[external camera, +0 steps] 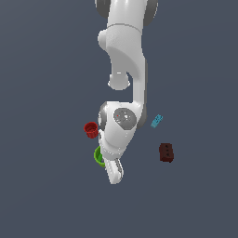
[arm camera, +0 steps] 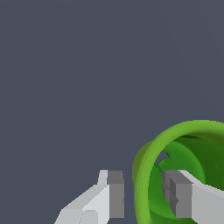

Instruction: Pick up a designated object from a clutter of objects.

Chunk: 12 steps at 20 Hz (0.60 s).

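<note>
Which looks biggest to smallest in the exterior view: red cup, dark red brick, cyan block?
1. dark red brick
2. red cup, close to the brick in apparent size, so that order is unsure
3. cyan block, clearly smallest

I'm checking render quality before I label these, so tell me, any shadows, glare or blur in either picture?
Exterior view: flat, even light, no cast shadows under the red cup or dark red brick; edges slightly soft. Wrist view: the green cup shows smooth shading, no glare; gripper fingers crisp, nothing blurred.
</note>
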Motion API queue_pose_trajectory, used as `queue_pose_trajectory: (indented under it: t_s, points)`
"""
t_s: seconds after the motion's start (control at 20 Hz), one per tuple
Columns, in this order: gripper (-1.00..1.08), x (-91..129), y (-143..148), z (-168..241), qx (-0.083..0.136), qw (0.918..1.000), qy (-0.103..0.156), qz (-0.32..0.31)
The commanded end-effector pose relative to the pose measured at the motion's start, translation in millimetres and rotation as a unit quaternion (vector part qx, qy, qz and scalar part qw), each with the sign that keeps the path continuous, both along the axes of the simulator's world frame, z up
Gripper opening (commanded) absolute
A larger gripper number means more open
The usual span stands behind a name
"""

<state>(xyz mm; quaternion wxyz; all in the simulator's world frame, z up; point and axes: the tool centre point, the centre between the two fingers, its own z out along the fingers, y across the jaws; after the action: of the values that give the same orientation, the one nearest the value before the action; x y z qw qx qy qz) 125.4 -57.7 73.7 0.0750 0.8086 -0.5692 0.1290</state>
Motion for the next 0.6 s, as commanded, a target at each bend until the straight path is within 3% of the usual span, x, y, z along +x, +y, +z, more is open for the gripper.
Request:
queue_pose_trajectory:
  t_s: [0.0,0.55]
  points:
    - [-1.00,0.6,0.0,-0.6,0.000,1.0000,-0.001,0.000]
    - [-1.00,0.8,1.2,1.0,0.000,1.0000,-0.001,0.000]
